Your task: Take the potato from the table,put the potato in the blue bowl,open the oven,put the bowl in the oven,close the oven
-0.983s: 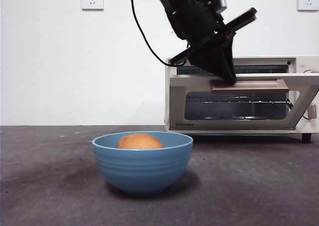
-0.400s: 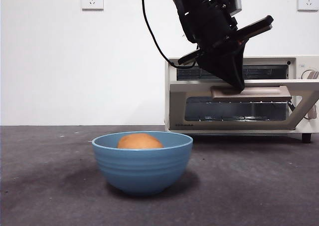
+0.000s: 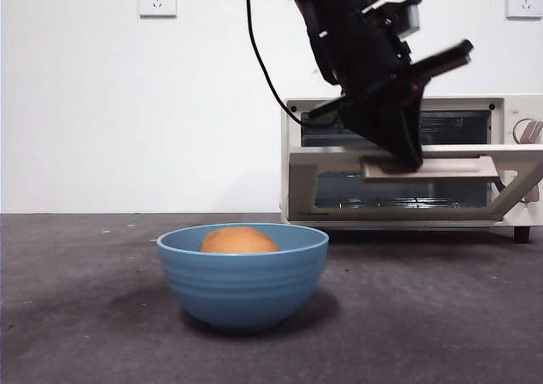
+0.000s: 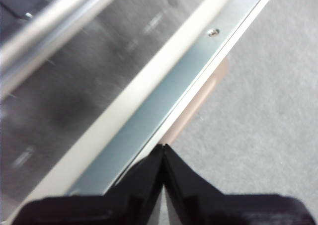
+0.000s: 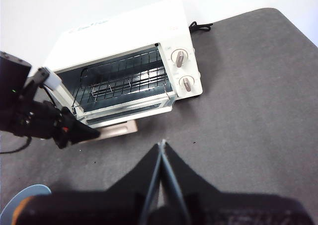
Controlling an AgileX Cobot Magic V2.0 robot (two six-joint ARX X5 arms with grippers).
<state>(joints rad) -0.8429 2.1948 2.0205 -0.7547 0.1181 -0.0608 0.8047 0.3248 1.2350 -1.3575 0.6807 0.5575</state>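
Now smooth potato [image 3: 238, 239], ridged matte blue bowl [image 3: 243, 279], boxy oven [image 3: 475, 113]

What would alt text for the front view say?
A black gripper presses on the tan handle of a cream oven, its door partly lowered. In front, a blue bowl holding a potato sits on the dark grey table.

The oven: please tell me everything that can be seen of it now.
The oven is a cream-white box with two knobs and a wire rack inside, standing on the table behind the bowl. Its glass door hangs partly open. The shut left gripper rests on the tan handle.
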